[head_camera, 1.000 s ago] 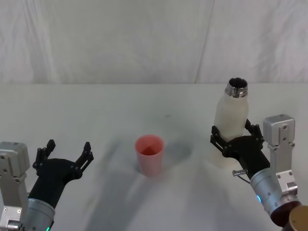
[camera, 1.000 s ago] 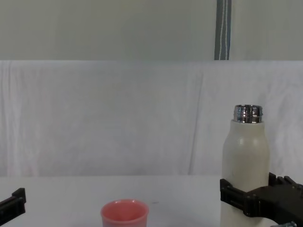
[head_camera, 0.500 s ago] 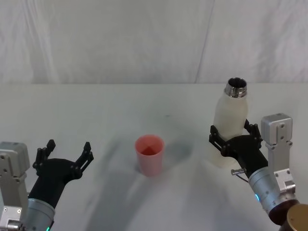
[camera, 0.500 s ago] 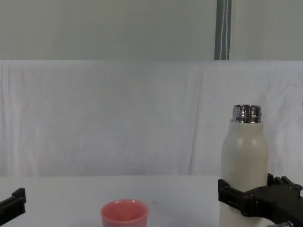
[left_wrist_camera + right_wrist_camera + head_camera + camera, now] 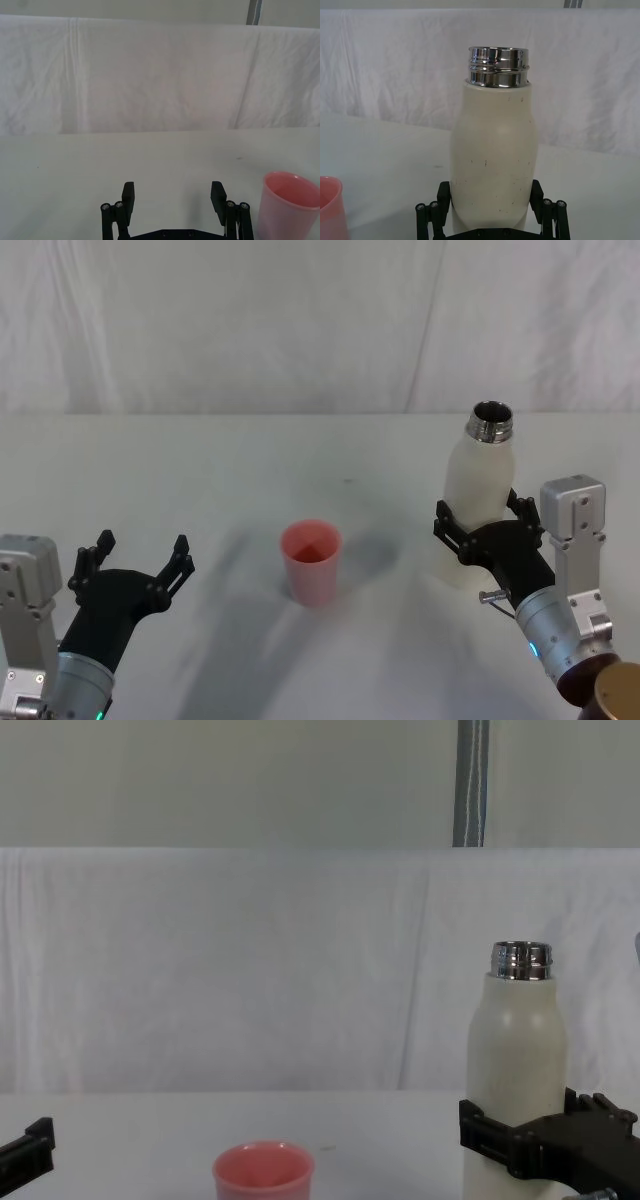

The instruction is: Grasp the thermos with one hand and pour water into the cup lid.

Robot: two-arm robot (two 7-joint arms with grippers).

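The cream-white thermos [image 5: 480,475] stands upright at the right of the table, its steel neck open. My right gripper [image 5: 483,512] is open around its lower body, one black finger at each side, as the right wrist view shows around the thermos [image 5: 492,150]. The pink cup lid [image 5: 311,560] stands upright at the table's middle, to the left of the thermos and apart from it. My left gripper [image 5: 142,545] rests open and empty at the lower left, with the cup lid [image 5: 290,205] off to its right. In the chest view the thermos [image 5: 515,1060] towers over the cup lid [image 5: 263,1172].
A white cloth covers the table [image 5: 250,470] and hangs as a backdrop behind it. A brown round object [image 5: 622,695] sits at the lower right corner beside my right arm. Bare tabletop lies between the cup lid and the thermos.
My right gripper and the thermos in it have shifted slightly to the left, toward the cup lid. The left arm and the cup lid have not moved.
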